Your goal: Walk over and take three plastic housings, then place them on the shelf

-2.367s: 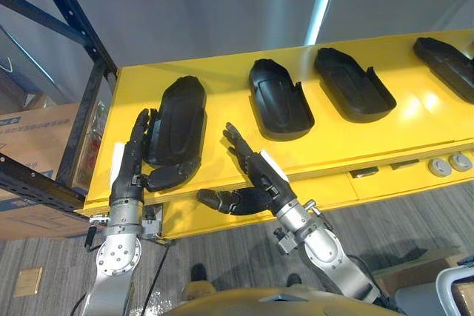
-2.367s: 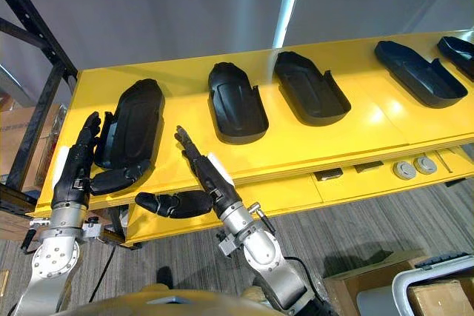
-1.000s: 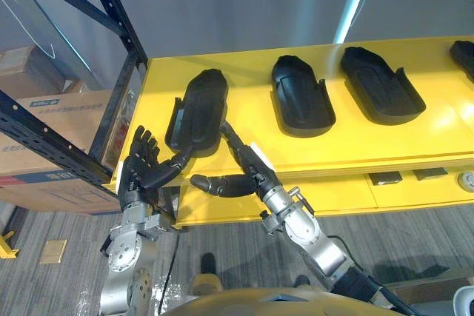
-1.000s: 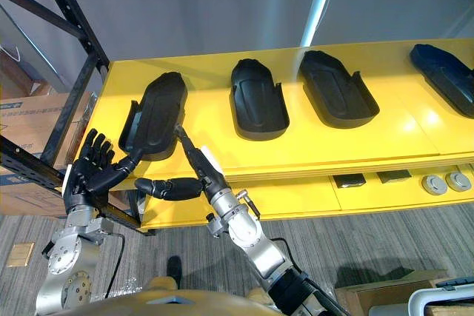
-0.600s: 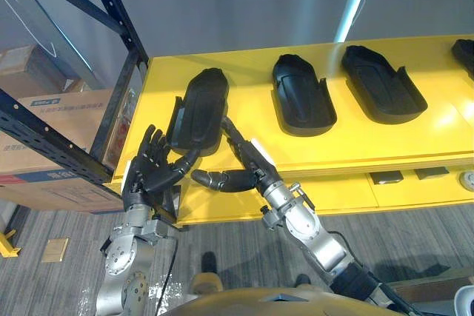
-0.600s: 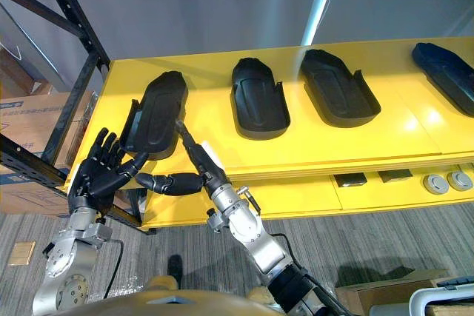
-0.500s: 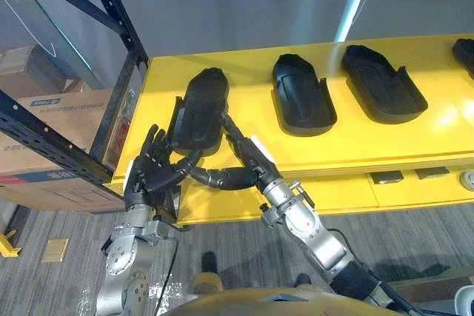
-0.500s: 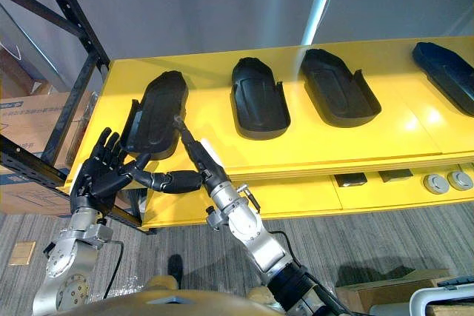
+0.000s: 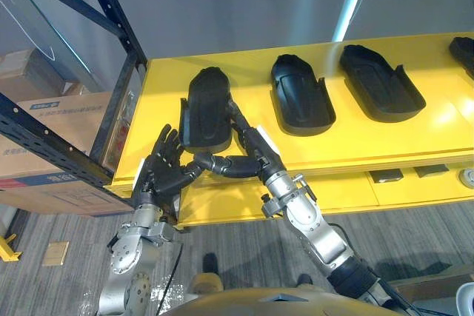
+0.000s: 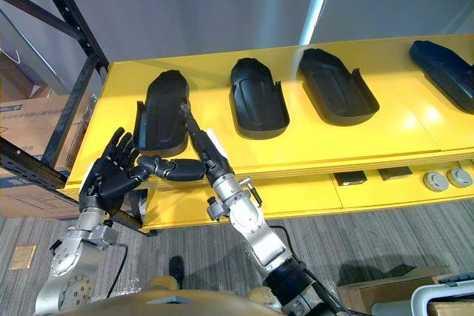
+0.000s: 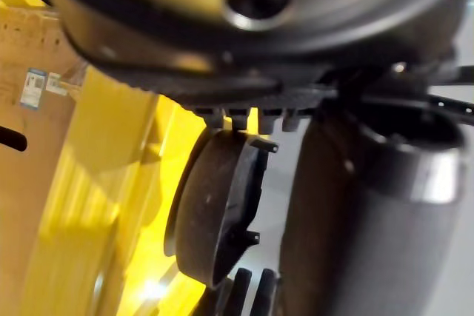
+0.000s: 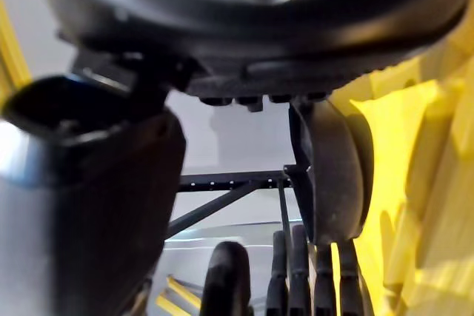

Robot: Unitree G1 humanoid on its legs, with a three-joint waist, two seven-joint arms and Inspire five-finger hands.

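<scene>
1. Lying on the yellow table (image 9: 400,138), the nearest plastic housing (image 9: 205,109) sits at the 10 o'clock end of a row; two more housings (image 9: 300,95) (image 9: 381,83) lie toward 1 o'clock, a fourth (image 10: 444,61) at 3 o'clock.
2. Progress, judged: all the housings seen rest on the table; the dark shelf frame (image 9: 111,27) at 9 o'clock holds none in view.
3. Right robot hand (image 9: 250,147): fingers straight, extended along the nearest housing's right edge, thumb spread toward 9 o'clock; nothing gripped.
4. Left robot hand (image 10: 112,169): fingers spread, at the table's front edge below that housing, holding nothing; its thumb meets the right thumb.
</scene>
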